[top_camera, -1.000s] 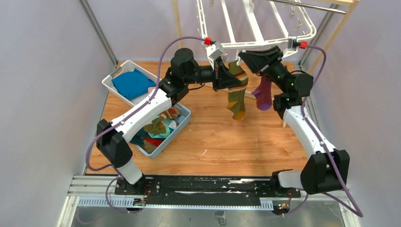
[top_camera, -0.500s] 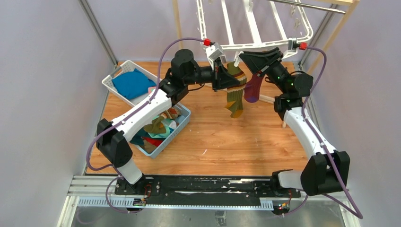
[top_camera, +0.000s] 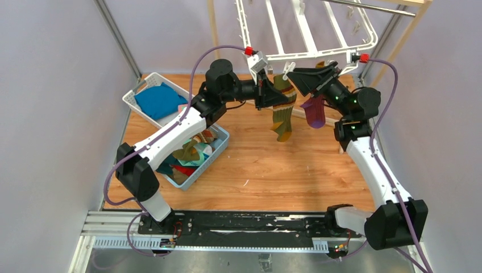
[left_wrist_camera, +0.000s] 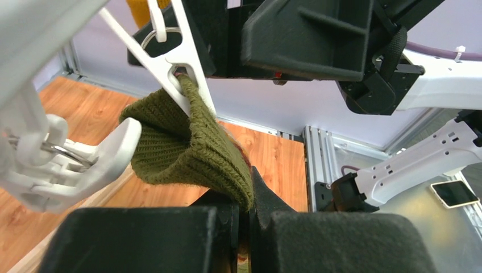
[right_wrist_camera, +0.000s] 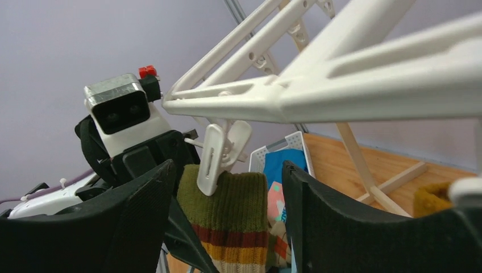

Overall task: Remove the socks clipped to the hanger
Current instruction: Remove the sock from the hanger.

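- left hand [top_camera: 262, 94]: clamped tight just below cuff of soft olive-and-orange striped knit sock [top_camera: 282, 111], clipped under white plastic drying hanger [top_camera: 310, 54].
- Sock prob. light, stretchy; grip nr white clip [right_wrist_camera: 215, 156].
- right hand [top_camera: 294, 74]: fingers wide, holding nothing; purple sock [top_camera: 314, 112] just below.

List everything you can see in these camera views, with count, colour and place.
hanger: one, white, overhead at far edge
striped sock: one, olive, clipped to hanger
purple sock: one, purple, dangling below right gripper
blue basket: one, blue, left side
mixed-colour socks: several, in blue basket
white basket: one, white, far left
folded cloth: one, blue, in white basket
table: one, wooden
left gripper: black, shut on striped sock
right gripper: black, open around that sock's clip
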`<act>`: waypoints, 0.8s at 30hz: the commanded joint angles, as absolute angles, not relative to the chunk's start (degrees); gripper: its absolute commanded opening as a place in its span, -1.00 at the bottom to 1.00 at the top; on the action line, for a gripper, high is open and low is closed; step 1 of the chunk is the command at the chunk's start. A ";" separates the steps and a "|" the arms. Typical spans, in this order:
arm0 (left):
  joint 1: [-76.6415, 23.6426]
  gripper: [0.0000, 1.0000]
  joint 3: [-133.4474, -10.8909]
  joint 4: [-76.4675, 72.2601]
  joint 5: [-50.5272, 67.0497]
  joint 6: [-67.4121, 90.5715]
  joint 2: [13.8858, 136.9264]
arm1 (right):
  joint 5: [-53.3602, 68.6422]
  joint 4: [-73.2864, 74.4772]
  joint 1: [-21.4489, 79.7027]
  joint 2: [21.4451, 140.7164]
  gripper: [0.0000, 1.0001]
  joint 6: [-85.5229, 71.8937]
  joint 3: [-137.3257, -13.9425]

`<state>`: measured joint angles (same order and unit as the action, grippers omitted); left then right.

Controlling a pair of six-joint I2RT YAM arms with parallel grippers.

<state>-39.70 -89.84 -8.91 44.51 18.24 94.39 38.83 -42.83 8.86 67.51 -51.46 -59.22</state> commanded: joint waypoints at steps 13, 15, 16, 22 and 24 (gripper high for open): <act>-40.17 -1.00 -92.02 -11.69 46.88 20.79 94.65 | 38.86 -55.37 12.06 74.68 0.36 -56.94 -60.46; -40.17 -1.00 -91.94 -11.72 46.77 20.74 94.58 | 39.42 -56.58 12.13 75.57 0.35 -57.80 -61.27; -40.12 -1.00 -91.87 -11.69 46.83 20.64 94.57 | 39.64 -57.03 12.19 75.83 0.34 -57.98 -61.48; -40.19 -1.00 -91.76 -11.70 45.52 20.99 94.95 | 40.32 -61.18 12.99 74.46 0.25 -58.73 -59.96; -40.17 -1.00 -91.64 -11.77 45.39 20.93 95.01 | 40.51 -62.58 13.07 73.77 0.24 -59.56 -59.19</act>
<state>-39.86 -90.00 -9.80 45.43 20.25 94.41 39.20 -55.70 12.01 75.94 -57.78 -58.78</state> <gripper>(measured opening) 0.048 0.630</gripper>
